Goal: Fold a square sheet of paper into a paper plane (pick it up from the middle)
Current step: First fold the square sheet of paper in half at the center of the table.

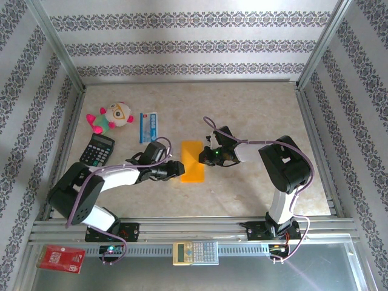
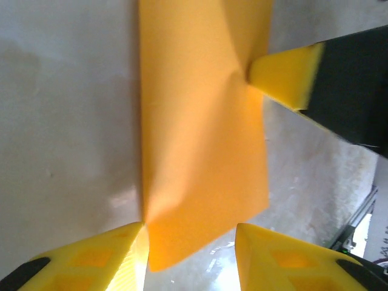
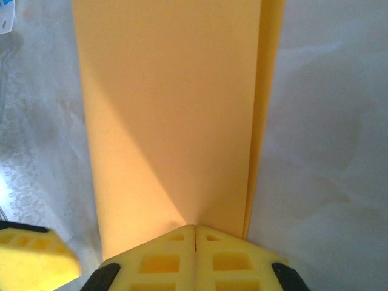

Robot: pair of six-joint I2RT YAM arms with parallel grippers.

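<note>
**Inspector:** Position of the square sheet of paper [image 1: 193, 161]?

**Recorder:** It lies on the table [image 1: 254, 109] between the two grippers, folded double into an upright rectangle. In the right wrist view a narrow strip of the under layer shows along one long side.

**Inspector:** Left gripper [image 1: 176, 170]?

**Recorder:** Jaws spread. In the left wrist view, one corner of the sheet [image 2: 200, 151] sits in the gap between the fingers.

**Inspector:** Right gripper [image 3: 195, 242]?

**Recorder:** Jaws pressed together, tips at the sheet's [image 3: 170, 109] edge. Whether any paper is caught between them cannot be told from here. The paper dimples at that contact.

**Inspector:** Surroundings?

**Recorder:** Calculator [image 1: 97, 150], plush toy [image 1: 112, 116] and blue-and-white packet [image 1: 148, 127] at the left, apart from the sheet.
</note>
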